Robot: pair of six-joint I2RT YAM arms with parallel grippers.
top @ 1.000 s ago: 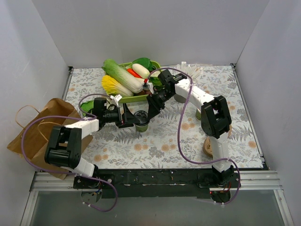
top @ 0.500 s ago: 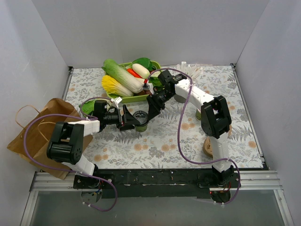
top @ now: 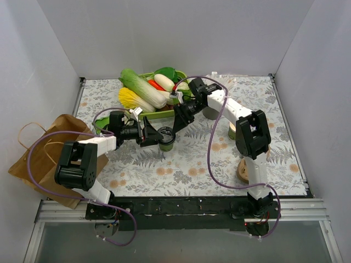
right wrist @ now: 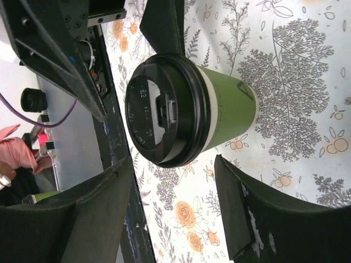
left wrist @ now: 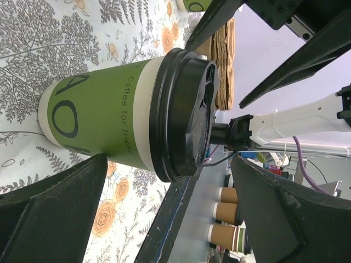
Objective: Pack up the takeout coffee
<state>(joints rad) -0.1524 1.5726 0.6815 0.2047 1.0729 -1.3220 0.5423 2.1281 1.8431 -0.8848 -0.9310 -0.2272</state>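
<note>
The takeout coffee (top: 166, 136) is seen standing upright on the patterned table (top: 137, 171), about mid-table and just near of the green tray (top: 159, 113) heaped with vegetables. Its black lid (right wrist: 162, 118) is seated on the green cup.

The left pincer (top: 155, 136) is reached in low from the left. In the left wrist view the left pincer (left wrist: 169, 164) is released, its two dark fingers (left wrist: 52, 205) spread wide with the takeout coffee (left wrist: 109, 115) framed just ahead of the tips; no finger is seen pressed against the cup wall.

The right pincer (top: 175, 125) is brought in from the far right. In the right wrist view the right pincer (right wrist: 173, 161) is likewise released, the takeout coffee (right wrist: 230, 109) lying in the gap beyond the spread fingers (right wrist: 249, 219). The other arm's fingers are seen on the cup's opposite side in each wrist view.

A brown paper bag (top: 55, 143) is placed at the table's left edge, well apart from the cup.
</note>
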